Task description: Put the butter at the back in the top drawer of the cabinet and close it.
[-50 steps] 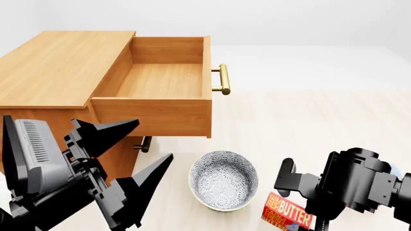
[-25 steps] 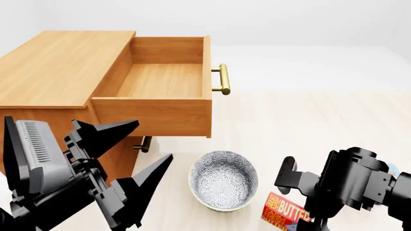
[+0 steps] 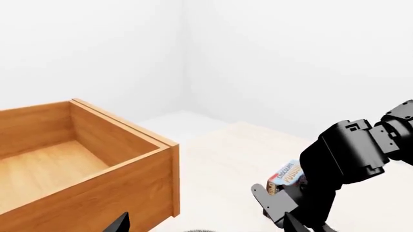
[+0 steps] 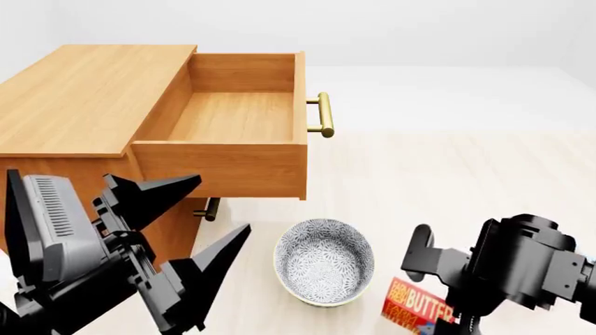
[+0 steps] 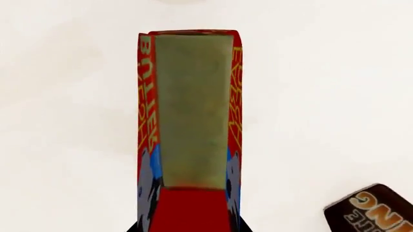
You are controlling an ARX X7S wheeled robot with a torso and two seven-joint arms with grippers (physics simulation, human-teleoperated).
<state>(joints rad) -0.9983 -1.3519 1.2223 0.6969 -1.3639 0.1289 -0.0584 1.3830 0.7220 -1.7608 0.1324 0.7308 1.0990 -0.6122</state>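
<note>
The butter (image 4: 416, 308), a red and yellow box, stands on edge on the floor right of the bowl. My right gripper (image 4: 445, 315) comes down over it. In the right wrist view the butter (image 5: 190, 121) fills the gap between the jaws, and a black fingertip (image 5: 133, 227) lies against each long side, so the gripper is shut on the butter. The cabinet (image 4: 84, 98) stands at the left with the top drawer (image 4: 233, 115) pulled out, bare wood inside, and its brass handle (image 4: 323, 114) facing right. My left gripper (image 4: 191, 223) hangs open and empty below the drawer's front corner (image 3: 164, 174).
A patterned bowl (image 4: 324, 262) sits on the floor between the two arms. A brown and blue pudding box (image 3: 287, 176) lies just beyond the right arm, and the same pudding box (image 5: 374, 212) shows beside the butter. A lower drawer's handle (image 4: 209, 208) sticks out under the open drawer.
The right arm has risen a little and shifted slightly right, covering more of the butter. The left arm, drawer and bowl have not moved.
</note>
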